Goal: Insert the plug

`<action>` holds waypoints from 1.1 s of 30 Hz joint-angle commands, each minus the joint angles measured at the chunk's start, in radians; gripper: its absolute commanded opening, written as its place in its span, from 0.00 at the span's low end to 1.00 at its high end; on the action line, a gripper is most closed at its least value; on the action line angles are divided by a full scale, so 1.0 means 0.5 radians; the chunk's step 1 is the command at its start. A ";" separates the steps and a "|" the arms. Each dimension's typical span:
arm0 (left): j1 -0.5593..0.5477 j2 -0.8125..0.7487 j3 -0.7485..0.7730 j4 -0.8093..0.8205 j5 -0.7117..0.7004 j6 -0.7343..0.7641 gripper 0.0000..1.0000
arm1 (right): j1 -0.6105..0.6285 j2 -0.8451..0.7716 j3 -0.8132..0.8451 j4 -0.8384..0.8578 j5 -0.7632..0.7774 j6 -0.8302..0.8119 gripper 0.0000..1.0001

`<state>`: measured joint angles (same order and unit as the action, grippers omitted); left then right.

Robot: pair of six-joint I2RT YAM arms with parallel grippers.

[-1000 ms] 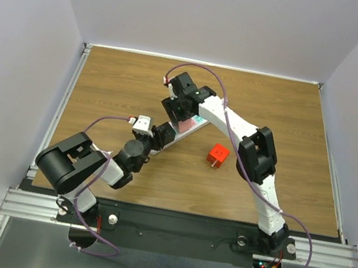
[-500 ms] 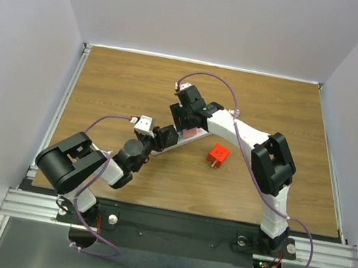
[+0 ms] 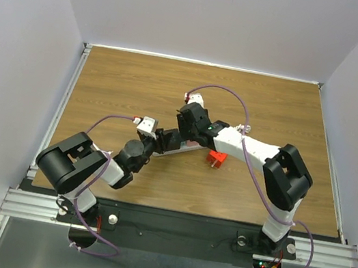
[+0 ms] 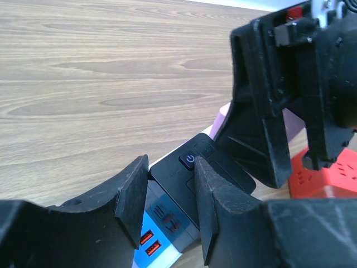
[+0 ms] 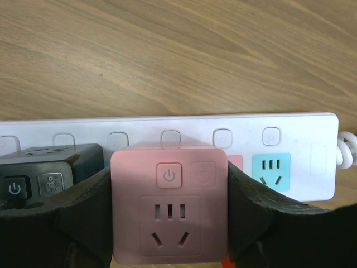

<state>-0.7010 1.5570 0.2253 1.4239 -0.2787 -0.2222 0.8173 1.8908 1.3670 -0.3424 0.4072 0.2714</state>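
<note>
A white power strip [image 5: 167, 131] lies on the wooden table; it also shows in the top view [image 3: 176, 149]. My right gripper [image 5: 170, 215] is shut on a pink cube plug [image 5: 170, 206] and holds it over the strip's middle sockets, beside a black cube plug [image 5: 50, 173] seated in the strip. An open light-blue socket [image 5: 270, 170] lies to the plug's right. My left gripper [image 4: 170, 215] is shut on the strip's end, where a blue USB panel [image 4: 159, 237] and the black plug [image 4: 195, 178] show between its fingers. In the top view the right gripper [image 3: 190, 130] hides the pink plug.
A red cube plug [image 3: 216, 158] lies on the table just right of the strip, under the right arm; it also shows in the left wrist view [image 4: 329, 173]. Both grippers [image 3: 158, 141] work close together. White walls and a metal rail [image 3: 69, 87] bound the table.
My right gripper has come toward the near side with the pink plug, from beyond the strip to right over it. The left gripper has stayed on the strip's end.
</note>
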 commanded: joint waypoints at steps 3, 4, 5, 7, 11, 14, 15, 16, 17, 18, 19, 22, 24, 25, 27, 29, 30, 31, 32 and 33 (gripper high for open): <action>-0.009 0.058 -0.003 -0.212 0.011 0.076 0.43 | 0.016 -0.124 -0.313 -0.049 0.103 0.156 0.00; -0.012 0.058 0.000 -0.212 0.017 0.079 0.43 | 0.016 -0.149 -0.335 -0.015 0.103 0.178 0.00; -0.012 0.058 -0.006 -0.212 0.020 0.076 0.43 | 0.016 -0.158 -0.359 0.000 0.112 0.187 0.00; -0.009 0.058 -0.006 -0.206 0.024 0.079 0.43 | 0.016 -0.198 -0.430 0.034 0.136 0.218 0.00; -0.009 0.055 -0.006 -0.206 0.030 0.082 0.43 | 0.016 -0.299 -0.565 0.111 0.155 0.273 0.00; -0.012 0.055 -0.006 -0.206 0.036 0.082 0.43 | 0.025 -0.327 -0.651 0.148 0.173 0.289 0.00; -0.012 0.058 -0.006 -0.206 0.036 0.085 0.43 | 0.040 -0.321 -0.666 0.160 0.201 0.289 0.00; -0.012 0.058 -0.003 -0.203 0.036 0.089 0.43 | 0.040 -0.315 -0.672 0.163 0.201 0.292 0.00; -0.012 0.058 -0.003 -0.206 0.036 0.092 0.43 | 0.050 -0.303 -0.685 0.169 0.207 0.307 0.00; -0.012 0.061 -0.003 -0.206 0.039 0.089 0.43 | 0.059 -0.296 -0.688 0.172 0.210 0.310 0.00; -0.012 0.064 -0.003 -0.203 0.042 0.092 0.42 | 0.074 -0.287 -0.691 0.175 0.238 0.328 0.00; -0.009 0.064 -0.003 -0.206 0.048 0.095 0.42 | 0.102 -0.293 -0.737 0.191 0.296 0.371 0.00; -0.012 0.061 -0.003 -0.209 0.045 0.092 0.42 | 0.111 -0.293 -0.792 0.200 0.336 0.405 0.00; -0.012 0.061 -0.003 -0.209 0.045 0.092 0.42 | 0.126 -0.284 -0.801 0.206 0.351 0.429 0.00; -0.012 0.064 -0.003 -0.206 0.048 0.092 0.42 | 0.139 -0.278 -0.832 0.215 0.391 0.457 0.00; -0.012 0.061 0.000 -0.206 0.051 0.092 0.41 | 0.145 -0.251 -0.862 0.237 0.400 0.485 0.00; -0.009 0.064 -0.003 -0.209 0.054 0.092 0.41 | 0.148 -0.238 -0.875 0.240 0.410 0.494 0.00; -0.012 0.061 -0.003 -0.209 0.054 0.092 0.41 | 0.160 -0.226 -0.878 0.246 0.419 0.506 0.00; -0.012 0.061 -0.003 -0.203 0.057 0.095 0.40 | 0.166 -0.205 -0.887 0.249 0.428 0.516 0.00; -0.012 0.061 -0.006 -0.203 0.057 0.092 0.40 | 0.175 -0.195 -0.890 0.249 0.434 0.528 0.00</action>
<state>-0.7116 1.5642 0.2298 1.4307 -0.2276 -0.2073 0.8860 1.7096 1.0031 -0.0135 0.6033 0.4656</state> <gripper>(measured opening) 0.449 0.673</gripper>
